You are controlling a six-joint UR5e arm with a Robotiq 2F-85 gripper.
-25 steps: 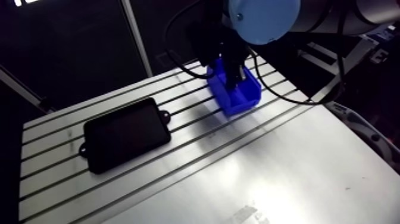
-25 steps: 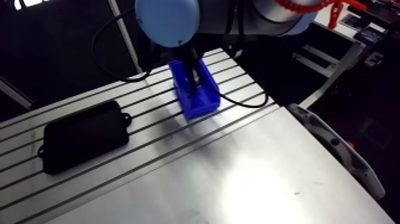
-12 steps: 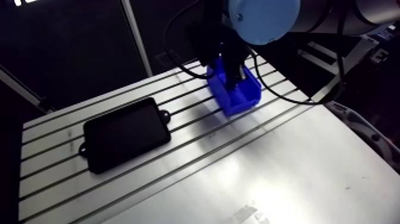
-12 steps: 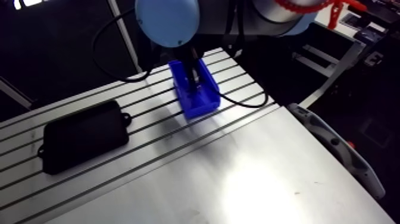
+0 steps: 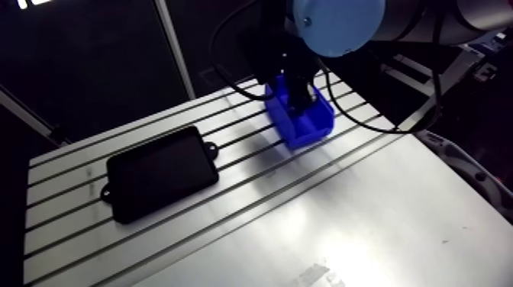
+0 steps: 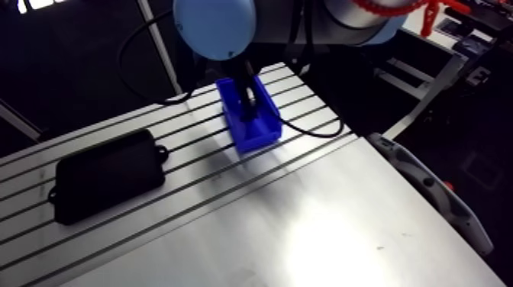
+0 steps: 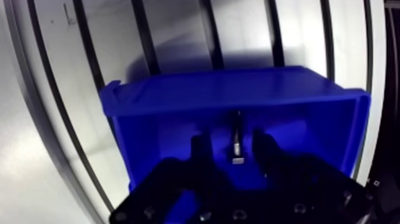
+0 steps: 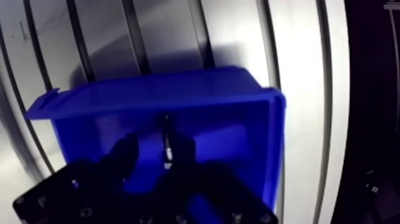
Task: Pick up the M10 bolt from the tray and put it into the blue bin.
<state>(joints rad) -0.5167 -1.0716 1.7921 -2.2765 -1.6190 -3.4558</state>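
A flat black rectangular tray [image 5: 160, 172] is seen at 9 o'clock on the slotted aluminium bench [image 5: 366, 221]. At 1 o'clock a blue plastic bin [image 5: 314, 128] is placed. Inside it the claw [image 7: 231, 140] is held apart, and the small metal M10 bolt [image 7: 237, 146] is found between its fingers, ungripped.

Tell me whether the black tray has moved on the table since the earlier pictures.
No. The black tray lies across the same slots of the table, equally far from the blue bin as before.

The bolt [image 7: 236, 143] lies inside the bin [image 7: 226, 95]; tray [image 5: 160, 172] well apart on table [image 5: 366, 214].
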